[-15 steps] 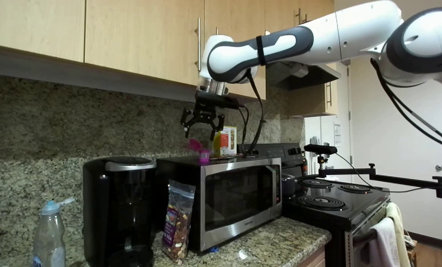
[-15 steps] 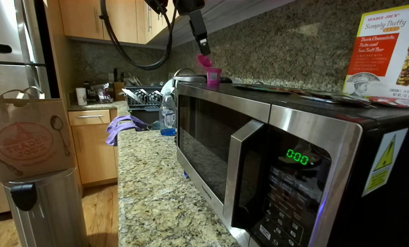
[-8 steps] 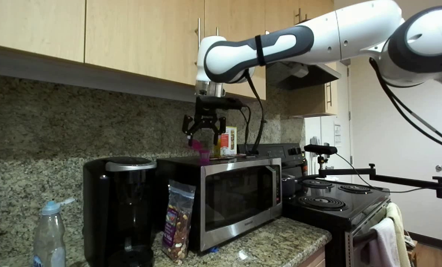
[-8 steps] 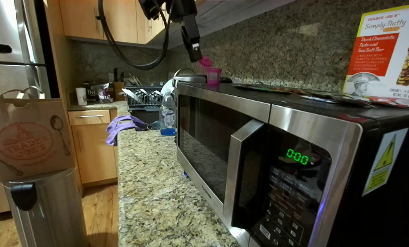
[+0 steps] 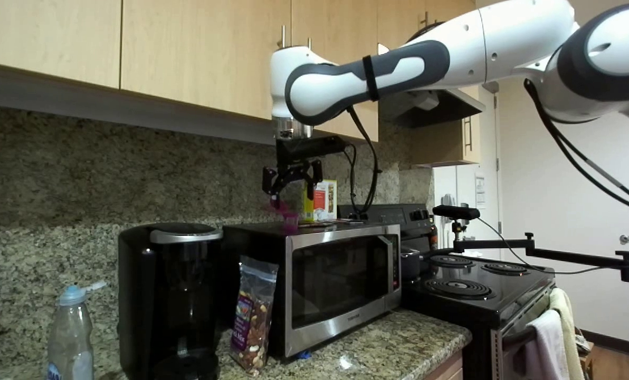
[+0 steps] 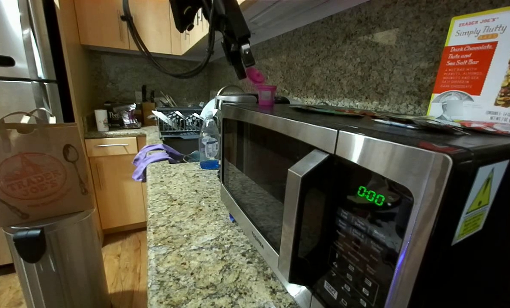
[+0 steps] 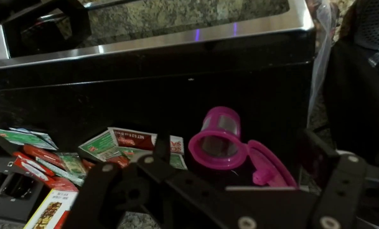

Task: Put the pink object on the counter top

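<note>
Pink marks the task's cup (image 5: 291,225): in an exterior view we find it upright on the microwave (image 5: 341,274), which stands back from the front edge of the counter (image 5: 404,340), near that counter's corner beside the stove (image 5: 504,293). Over the cup hangs the gripper (image 5: 293,200), pointed down because, we judge, its target must be taken from above.

In an exterior view, the lid (image 6: 255,76) stands hinged open, tilted up from the cup's rim and close to a jaw; whether the two touch we cannot tell. Between microwave and the counter's front edge runs a strip of counter, which we take for the likely landing place.

In the wrist view, we see the jaws wide apart and holding nothing, one over toward the packets (image 7: 134,140), the other beyond the lid. We read this spread as allowance for the open lid; closing on the cup's wall seems surer than on the lid, which could swing. The grasp, we judge, is not yet made.
</note>
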Available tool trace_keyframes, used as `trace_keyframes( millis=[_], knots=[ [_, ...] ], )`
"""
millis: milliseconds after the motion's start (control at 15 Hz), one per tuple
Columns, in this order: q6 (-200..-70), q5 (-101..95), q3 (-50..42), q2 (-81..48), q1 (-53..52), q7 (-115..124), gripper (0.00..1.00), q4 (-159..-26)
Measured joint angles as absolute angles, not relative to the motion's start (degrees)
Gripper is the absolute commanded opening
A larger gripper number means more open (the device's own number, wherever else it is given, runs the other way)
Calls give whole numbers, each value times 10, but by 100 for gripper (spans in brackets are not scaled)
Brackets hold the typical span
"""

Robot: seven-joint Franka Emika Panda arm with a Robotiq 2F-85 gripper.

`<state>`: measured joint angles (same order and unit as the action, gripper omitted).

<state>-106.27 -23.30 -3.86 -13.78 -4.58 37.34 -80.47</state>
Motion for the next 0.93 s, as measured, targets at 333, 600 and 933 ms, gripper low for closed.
trace_keyframes(
  millis=[333,600,933],
  knots=[
    [-1067,-238,-40,-138,-47,380,100,-805],
    [-1067,-338,-46,-139,-51,398,100,-799],
    [-1084,-382,-35,-156,-73,390,100,-787]
  ],
)
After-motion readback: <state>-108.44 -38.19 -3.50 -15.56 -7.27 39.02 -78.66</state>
